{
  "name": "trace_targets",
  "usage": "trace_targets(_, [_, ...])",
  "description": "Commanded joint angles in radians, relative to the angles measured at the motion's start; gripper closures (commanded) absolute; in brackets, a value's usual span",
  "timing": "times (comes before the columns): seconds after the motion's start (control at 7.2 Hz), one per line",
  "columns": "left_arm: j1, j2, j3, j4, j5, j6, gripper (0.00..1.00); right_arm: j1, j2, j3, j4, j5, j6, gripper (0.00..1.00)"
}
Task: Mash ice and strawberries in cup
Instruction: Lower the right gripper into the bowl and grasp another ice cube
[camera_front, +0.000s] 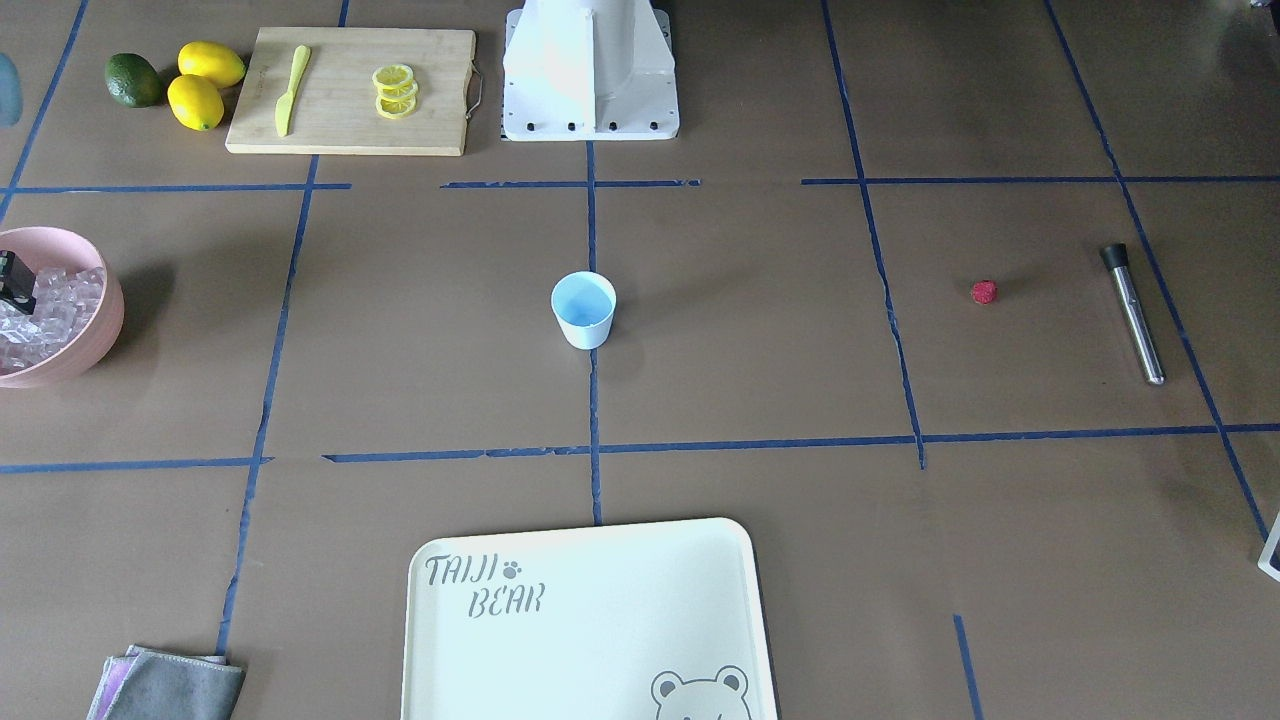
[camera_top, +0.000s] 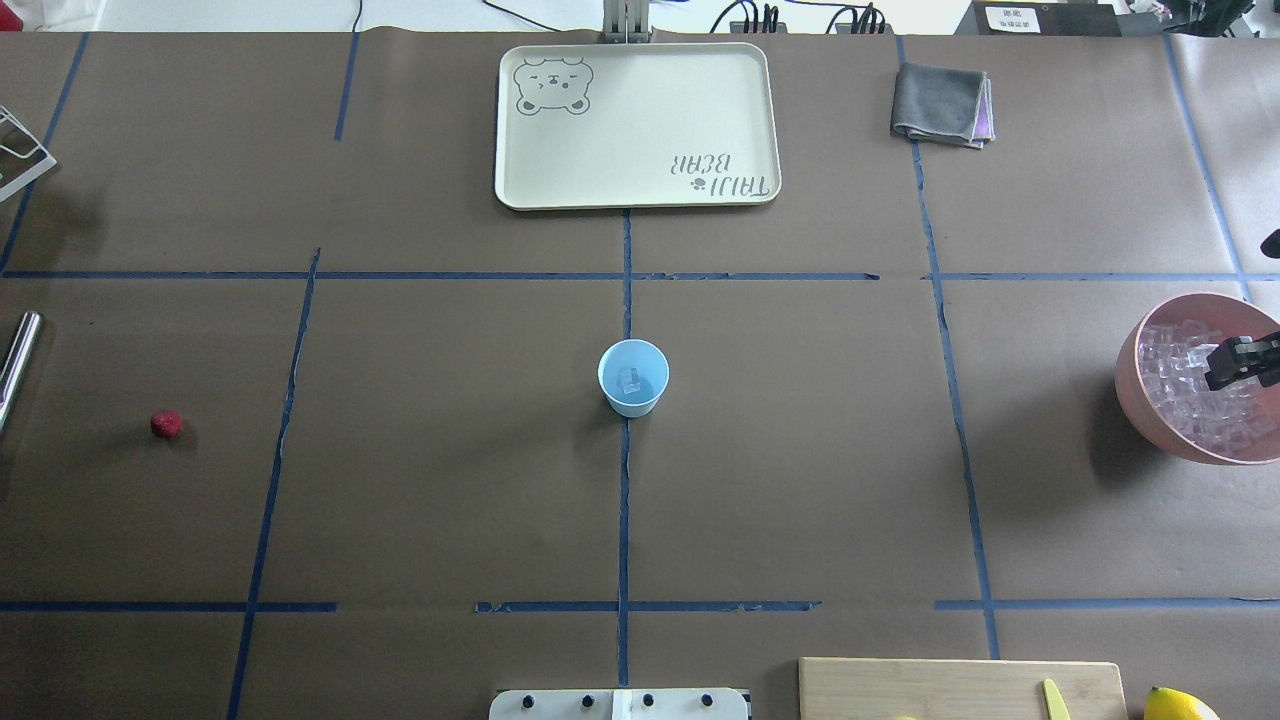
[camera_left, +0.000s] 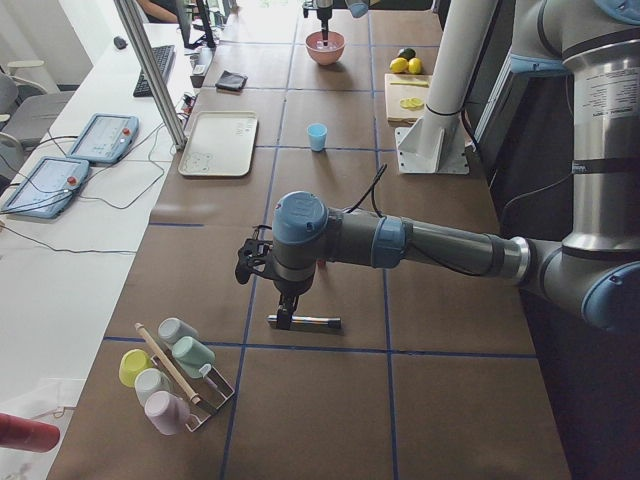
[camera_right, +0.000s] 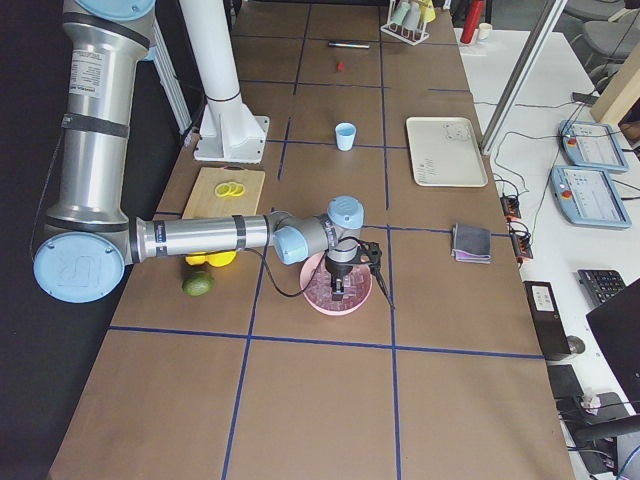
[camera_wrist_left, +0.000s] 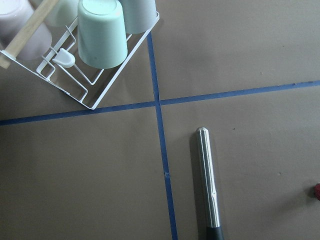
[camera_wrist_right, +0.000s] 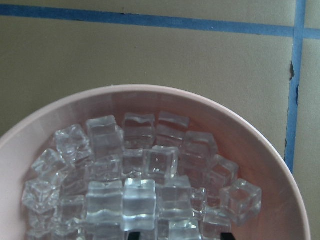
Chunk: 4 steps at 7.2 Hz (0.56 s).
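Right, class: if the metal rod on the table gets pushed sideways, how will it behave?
The metal rod lies flat and looks round, so it would probably roll. Its shiny surface may slip in a grip. It looks stiff.

Pale-blue cup (camera_top: 633, 378), red strawberry (camera_top: 167, 424), pink bowl (camera_top: 1135, 375).

Centre of worktop (camera_top: 420, 480) is bare all round the cup (camera_top: 633, 377), open from above and from both flanks. The tray (camera_top: 640, 120) lies beyond, well apart.

The strawberry (camera_top: 167, 424) sits alone with clear ground about it; the muddler (camera_front: 1134, 315) is near on its outer side, not touching.

The left hand (camera_left: 285, 315) hangs over the muddler's end, and the cup rack (camera_left: 175, 375) crowds the corner past it.

The pink bowl (camera_top: 1135, 385) has its mouth partly taken by the right hand (camera_top: 1218, 366), fingers parted over packed ice (camera_wrist_right: 140, 185).

The cutting board (camera_front: 350, 120) is just beside the robot base (camera_front: 590, 80), with lemons (camera_front: 205, 85) and an avocado (camera_front: 133, 80) at its outer end.
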Motion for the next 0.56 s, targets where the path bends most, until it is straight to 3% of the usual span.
trace_targets(0.0, [0.000,0.000,0.000,0.002,-0.002,0.000,0.00,0.000,-0.008,0.004,0.006,0.003,-0.006,0.98])
trace_targets(0.42, [0.001,0.000,-0.002,0.002,-0.003,0.000,0.00,0.014,-0.025,0.055,0.000,0.013,-0.028,1.00])
